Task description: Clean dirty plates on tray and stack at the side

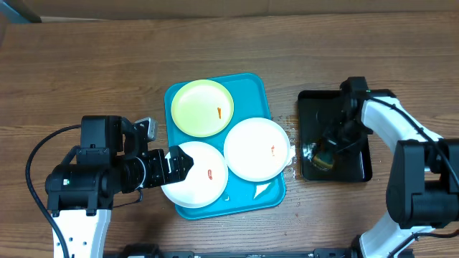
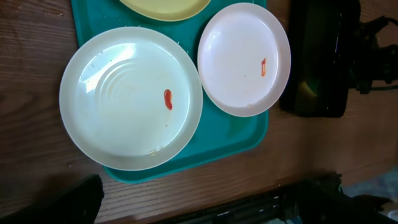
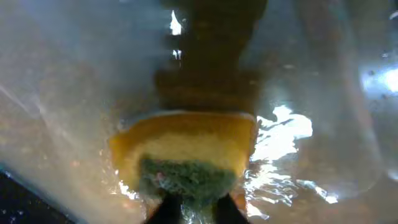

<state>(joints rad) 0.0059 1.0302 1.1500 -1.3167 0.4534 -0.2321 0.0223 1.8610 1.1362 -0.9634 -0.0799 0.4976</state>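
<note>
Dirty plates (image 1: 244, 143), three in all, lie on the turquoise tray (image 1: 251, 87). I count one pale yellow plate (image 1: 203, 107) with a light green rim and two white ones. Each carries a single red-orange smear.

From overhead, my left gripper (image 1: 182, 164) hangs over the left edge of the nearer white plate (image 1: 201, 175). Its jaws are spread in a V and hold nothing. The farther white plate (image 1: 257, 148) lies ahead of those jaws and to their right, its rim overlapping the nearer plate's. The yellow plate sits ahead of them.

The left wrist view looks straight down on the nearer white plate. It shows what the overhead does not: faint rings and specks on the plate's surface. It also shows that this plate overhangs the tray's left rim above the wooden table (image 2: 31, 74). Of the yellow plate it catches only a sliver at the top.

My right gripper (image 1: 328, 149) reaches down into one black tray (image 1: 358, 170) to the right of the turquoise one. Its jaws are closed on one sponge (image 3: 186, 149). Only the right wrist view makes that plain: a yellow sponge with a green scouring face, pinched between the fingertips, pressed into shiny liquid.
</note>
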